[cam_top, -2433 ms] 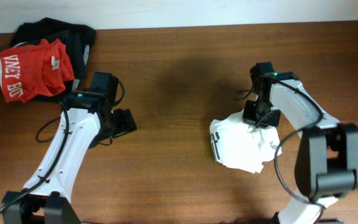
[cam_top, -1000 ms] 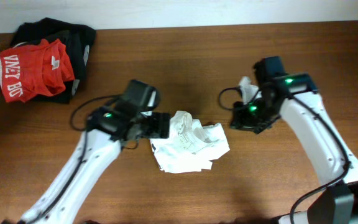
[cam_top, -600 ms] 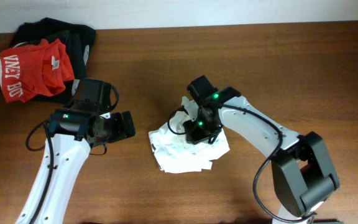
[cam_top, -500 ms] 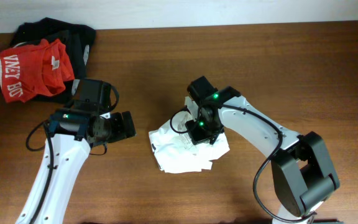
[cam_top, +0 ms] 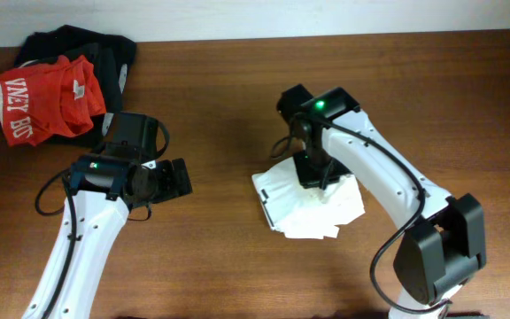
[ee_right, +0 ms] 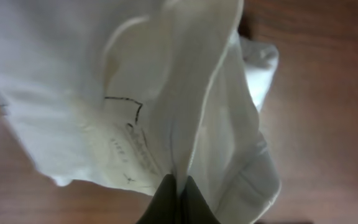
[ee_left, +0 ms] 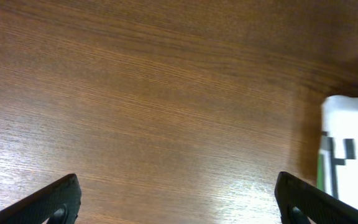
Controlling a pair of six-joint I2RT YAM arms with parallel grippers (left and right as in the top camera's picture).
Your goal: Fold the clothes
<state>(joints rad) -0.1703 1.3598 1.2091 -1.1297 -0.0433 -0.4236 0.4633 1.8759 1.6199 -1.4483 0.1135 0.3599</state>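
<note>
The T-shirt point(cam_top: 312, 206) lies in a crumpled, loosely bunched heap on the table point(cam_top: 237, 89); its folds overlap and no sleeve can be made out. The right gripper point(ee_right: 175, 196) sits at the T-shirt's far edge. Its fingers are clenched tight together on a ridge of the white fabric. In the right wrist view the cloth fans out from that pinch, with a thin dark line and faint lettering just beside it. The pinched fold is raised off the wood.

The left gripper point(cam_top: 182, 177) is well to the left of the T-shirt, touching none of it. Its fingers point(ee_left: 55, 199) are spread wide with only bare wood between them. The left wrist view catches the T-shirt's near edge at the right side, showing small dark marks and a green stripe.

Far to the left of the T-shirt and further back, a red shirt point(cam_top: 47, 97) with white lettering lies on top of a black garment point(cam_top: 104, 53), both well apart from the T-shirt.
</note>
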